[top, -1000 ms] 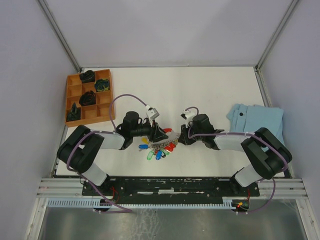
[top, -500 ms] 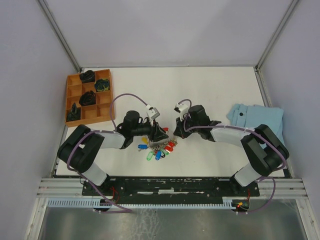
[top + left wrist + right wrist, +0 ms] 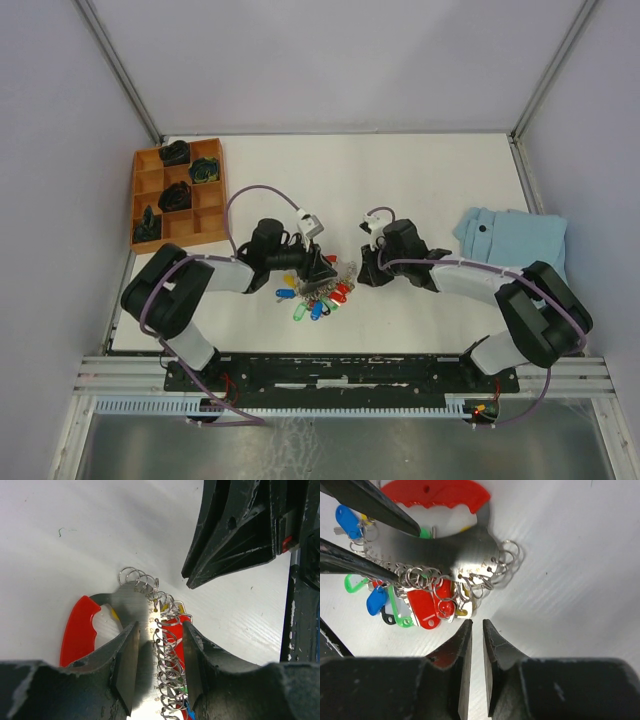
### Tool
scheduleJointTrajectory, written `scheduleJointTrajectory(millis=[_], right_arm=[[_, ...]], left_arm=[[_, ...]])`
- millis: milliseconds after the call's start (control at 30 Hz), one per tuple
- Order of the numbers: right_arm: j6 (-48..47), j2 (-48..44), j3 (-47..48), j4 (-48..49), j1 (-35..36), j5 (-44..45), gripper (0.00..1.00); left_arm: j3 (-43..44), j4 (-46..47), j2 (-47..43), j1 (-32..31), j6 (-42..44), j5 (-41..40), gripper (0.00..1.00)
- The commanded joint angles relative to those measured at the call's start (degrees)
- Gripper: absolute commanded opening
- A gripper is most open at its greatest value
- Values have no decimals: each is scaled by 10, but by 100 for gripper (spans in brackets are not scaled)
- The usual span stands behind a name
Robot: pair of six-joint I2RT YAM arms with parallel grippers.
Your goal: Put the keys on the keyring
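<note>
Since most of the keys (image 3: 425, 607) already sit bunched under the keyring (image 3: 445, 550), their red, green and blue tags hanging off the small wire loops along the edge of its metal plate, the job looks well along. How many are truly threaded I cannot tell. From above, a blue and a green tag at the left of the cluster lie a little apart from the rest, and they may be loose. The whole bundle lies on the white bench (image 3: 420, 180) between the two arms, its curved red strap (image 3: 440, 495) on the far side of the plate. The left claw (image 3: 160, 627) is part open across the plate, one finger against its bare edge and the other against the row of loops, so it is grasping the keyring and pinning it flat. The right claw (image 3: 476, 625) is almost clenched, with only a thin slit between its jaws, and it holds nothing. It hangs just beside the cluster, its tips near the red tags and the end loops but touching neither. What is left, by my reading, is to pick up any loose key and work it onto a free loop.
</note>
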Motion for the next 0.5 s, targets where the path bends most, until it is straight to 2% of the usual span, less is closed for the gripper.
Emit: scheduleJointTrajectory(millis=[0,267,467], right_arm=[[56,-2,-24,77,-2,19,23],[88,24,-70,199,-23,32,29],[66,-31,-101,181,-31,85,35]], left_arm=[[24,-4,14,0,26,3,46],[49,-5,31,-7,24,14,46],[100,-49,73,-29,32,9,44]])
